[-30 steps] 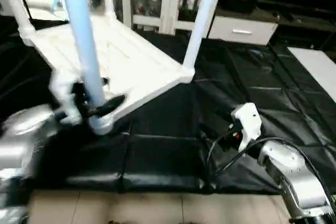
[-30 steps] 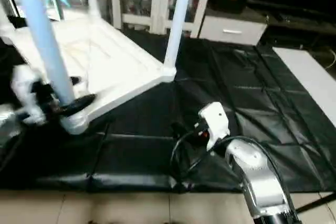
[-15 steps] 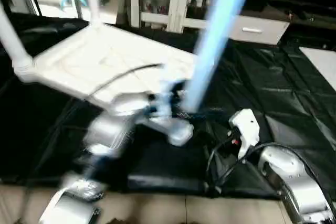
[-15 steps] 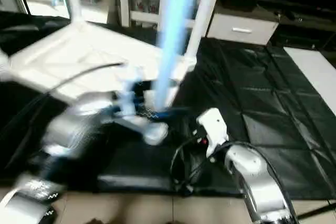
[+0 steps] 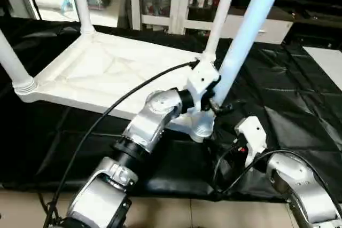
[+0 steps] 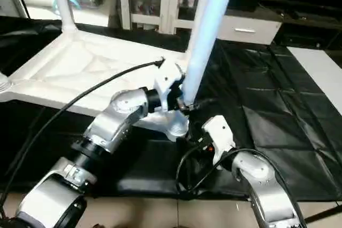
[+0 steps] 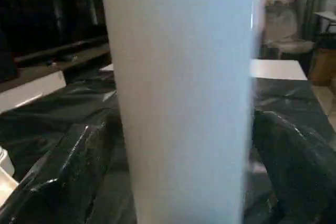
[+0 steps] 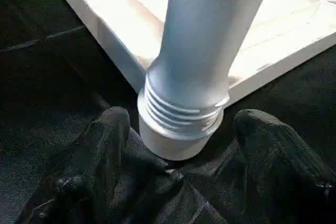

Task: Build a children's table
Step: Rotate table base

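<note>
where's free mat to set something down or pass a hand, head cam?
Free: the black mat right of the near leg, out to the white panel; also the mat strip in front of the table top. Crowded: the near corner socket, where the left gripper straddles the leg and the right gripper sits close.
</note>
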